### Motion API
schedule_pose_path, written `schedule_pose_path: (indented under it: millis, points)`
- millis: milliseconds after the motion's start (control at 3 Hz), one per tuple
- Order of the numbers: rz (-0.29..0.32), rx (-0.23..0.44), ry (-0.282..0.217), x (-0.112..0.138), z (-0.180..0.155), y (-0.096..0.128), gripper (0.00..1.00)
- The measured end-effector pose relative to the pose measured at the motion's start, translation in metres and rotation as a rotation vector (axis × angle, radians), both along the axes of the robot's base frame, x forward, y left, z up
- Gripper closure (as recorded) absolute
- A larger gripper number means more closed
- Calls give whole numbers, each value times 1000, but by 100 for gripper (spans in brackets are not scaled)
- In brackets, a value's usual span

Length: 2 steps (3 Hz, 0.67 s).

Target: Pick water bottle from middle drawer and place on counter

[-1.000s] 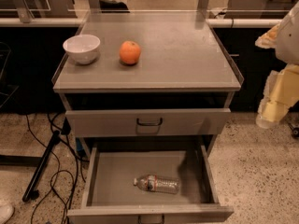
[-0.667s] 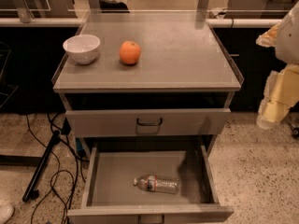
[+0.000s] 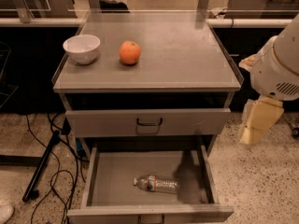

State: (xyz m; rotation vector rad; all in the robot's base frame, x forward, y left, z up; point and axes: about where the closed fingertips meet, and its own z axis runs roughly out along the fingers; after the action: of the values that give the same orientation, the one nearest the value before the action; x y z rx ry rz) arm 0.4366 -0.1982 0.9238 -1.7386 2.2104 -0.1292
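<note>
Lying on its side, white cap leftward: water bottle (image 3: 156, 184), on the open middle drawer (image 3: 117, 174) floor. Well apart, up and right beside the cabinet: gripper (image 3: 251, 135), open. Above, on the counter (image 3: 182, 55), orange (image 3: 130, 52) near white bowl (image 3: 81, 48). Speckled floor (image 3: 261, 185), black cables (image 3: 53, 171) at left.

Matt metal counter (image 3: 187, 55), crinkly plastic water bottle (image 3: 156, 184), matt gripper (image 3: 252, 132) at right.

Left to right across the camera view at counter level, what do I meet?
The white bowl → orange → gripper, which is past the right edge of the counter and lower than its top.
</note>
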Motion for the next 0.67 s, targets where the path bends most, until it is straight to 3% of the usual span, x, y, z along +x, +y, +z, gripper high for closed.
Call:
schedule_pose_path:
  millis: [333, 667]
  points:
    - [7, 20, 58, -11, -22, 9, 0]
    - [36, 50, 95, -22, -97, 44, 0]
